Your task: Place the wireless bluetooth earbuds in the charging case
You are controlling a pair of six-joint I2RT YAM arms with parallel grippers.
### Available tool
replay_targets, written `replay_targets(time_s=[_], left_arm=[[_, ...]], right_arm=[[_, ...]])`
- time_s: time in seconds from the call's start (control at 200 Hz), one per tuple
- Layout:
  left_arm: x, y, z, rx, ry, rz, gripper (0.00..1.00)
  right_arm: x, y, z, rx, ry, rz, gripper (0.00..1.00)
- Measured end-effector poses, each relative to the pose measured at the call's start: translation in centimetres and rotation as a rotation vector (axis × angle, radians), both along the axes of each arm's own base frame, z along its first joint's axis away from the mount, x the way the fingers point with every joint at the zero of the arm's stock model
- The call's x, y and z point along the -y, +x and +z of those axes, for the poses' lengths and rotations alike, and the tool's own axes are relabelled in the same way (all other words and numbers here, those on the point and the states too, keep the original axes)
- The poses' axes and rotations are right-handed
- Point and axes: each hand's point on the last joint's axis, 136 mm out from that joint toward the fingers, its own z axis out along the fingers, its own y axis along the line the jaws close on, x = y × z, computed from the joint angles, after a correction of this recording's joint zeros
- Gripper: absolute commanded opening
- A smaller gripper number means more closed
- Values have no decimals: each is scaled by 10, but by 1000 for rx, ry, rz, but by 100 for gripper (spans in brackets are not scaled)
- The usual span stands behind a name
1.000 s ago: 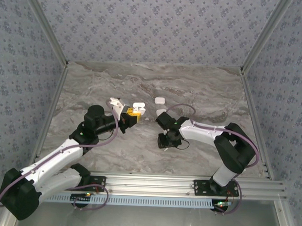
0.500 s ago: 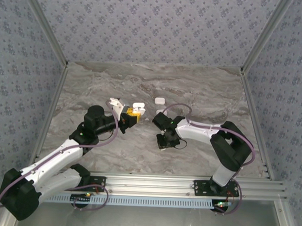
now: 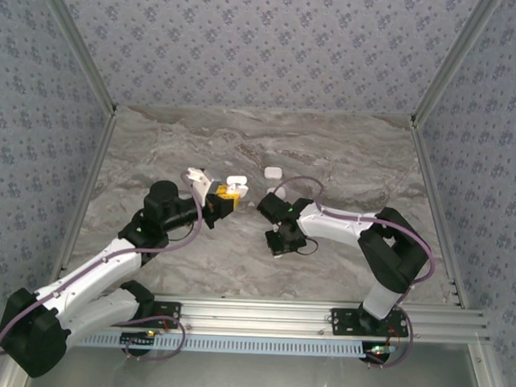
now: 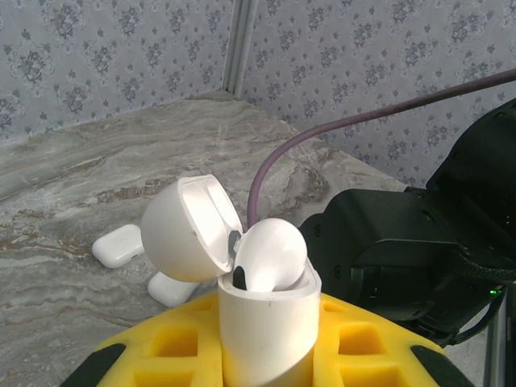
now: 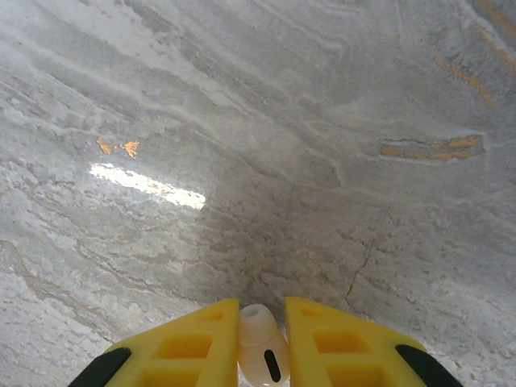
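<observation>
Closest in, pressed between the yellow fingers [image 5: 185, 343] of the right tool [image 5: 262, 313]: one white earbud [image 5: 261, 359], rounded tip forward, over bare marble surface [image 5: 242, 145]. Across from it, clamped upright in the left tool [image 4: 266, 363]: the white charging case [image 4: 264, 318], lid thrown back to the left, with a second earbud [image 4: 272, 251] already in its mouth — fully seated or merely perched, hard to say. Reads as the carry-over step: one bud in, the other gripped and not yet at the case. Next calls for bringing the right tool across to the open mouth, lining the stem up with the free socket and lowering it straight, without knocking the lid or the bud already there; probably wants a turn of the wrist as well, with no clear sight of the stem's lie in the grip. Cut off at the bottom edge of the right wrist view: the lower part of the gripped earbud and most of both fingers. Hidden behind the seated bud: the empty socket. From above, shows the two tools near each other at mid-surface, too small there for reading either grip. Farther off, beyond the held case: two spare cases [image 4: 117, 244] on the surface, near each other, the nearer one partly covered. Farthest back, patterned walls [image 4: 97, 56].
</observation>
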Motion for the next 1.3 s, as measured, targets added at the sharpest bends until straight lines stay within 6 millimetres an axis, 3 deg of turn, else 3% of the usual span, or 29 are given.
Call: replay_targets(time_s=[0.375, 1.034, 1.169, 1.304], left_arm=[[-1, 0, 1, 5, -1, 8, 0], [-1, 1, 1, 4, -1, 10, 0], [-1, 1, 1, 5, -2, 9, 0], [0, 0, 2, 8, -7, -3, 0]], right_arm=[[4, -4, -2, -14, -38, 20, 30], [3, -5, -3, -10, -39, 37, 21], [5, 2, 12, 52, -32, 75, 20], [13, 16, 55, 184, 7, 125, 20]])
